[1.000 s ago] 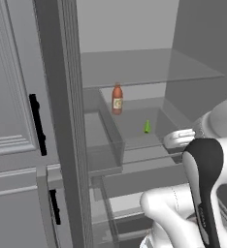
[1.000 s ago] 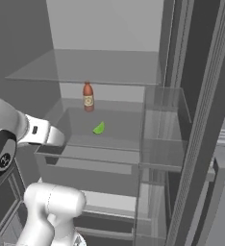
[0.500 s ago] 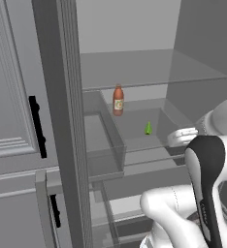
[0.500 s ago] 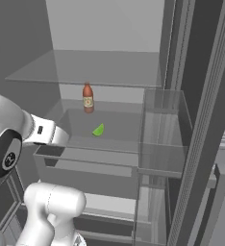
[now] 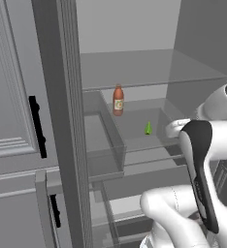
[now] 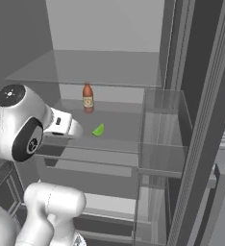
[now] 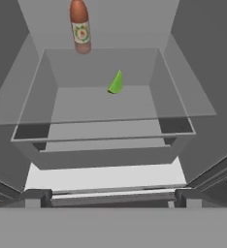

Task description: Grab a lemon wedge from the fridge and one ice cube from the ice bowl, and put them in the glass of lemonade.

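The orange bottle [image 7: 80, 26] was cut off at the hand view's top edge, its cap out of sight. The arm's own body hid the fingers in both base views, so their spread could not be told.

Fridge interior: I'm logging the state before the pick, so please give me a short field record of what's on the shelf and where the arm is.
fridge: open, glass shelves visible
lemon wedge: green, on the glass shelf, untouched
orange bottle: upright, behind the wedge, apart from it
arm: reaching toward the shelf from the front, short of the wedge
gripper: open or shut cannot be told
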